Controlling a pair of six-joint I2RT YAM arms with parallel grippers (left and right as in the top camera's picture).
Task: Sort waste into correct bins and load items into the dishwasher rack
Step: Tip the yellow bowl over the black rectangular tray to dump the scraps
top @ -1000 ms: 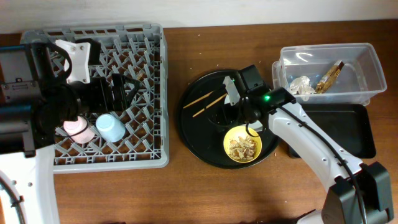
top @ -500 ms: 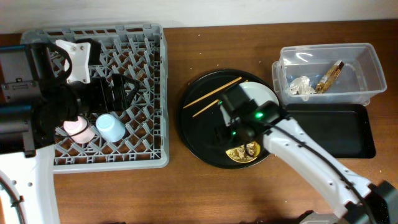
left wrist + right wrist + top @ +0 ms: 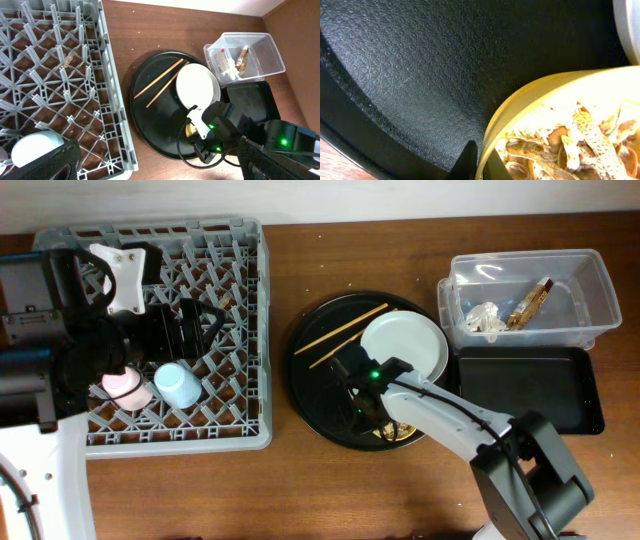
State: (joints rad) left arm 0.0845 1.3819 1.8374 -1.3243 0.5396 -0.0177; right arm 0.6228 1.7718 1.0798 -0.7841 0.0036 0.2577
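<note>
Yellow bowl (image 3: 540,92) of tan food scraps (image 3: 570,140) sat near front edge of round black tray (image 3: 410,60). Right gripper (image 3: 479,162) at bowl rim, one dark fingertip (image 3: 467,160) outside wall; whether clamped, could not be told. White plate (image 3: 402,345) lay just behind bowl, chopsticks (image 3: 345,335) slanting beside it. Shallow black tray (image 3: 530,385) sat just beside clear tub (image 3: 590,275) holding tissue (image 3: 483,318) and wrapper (image 3: 530,302). Strip of bare table (image 3: 278,300) parted round tray from rack (image 3: 235,380), pink cup (image 3: 128,388) and blue cup (image 3: 180,385) inside. Left gripper (image 3: 159,145) hung spread wide, empty.
</note>
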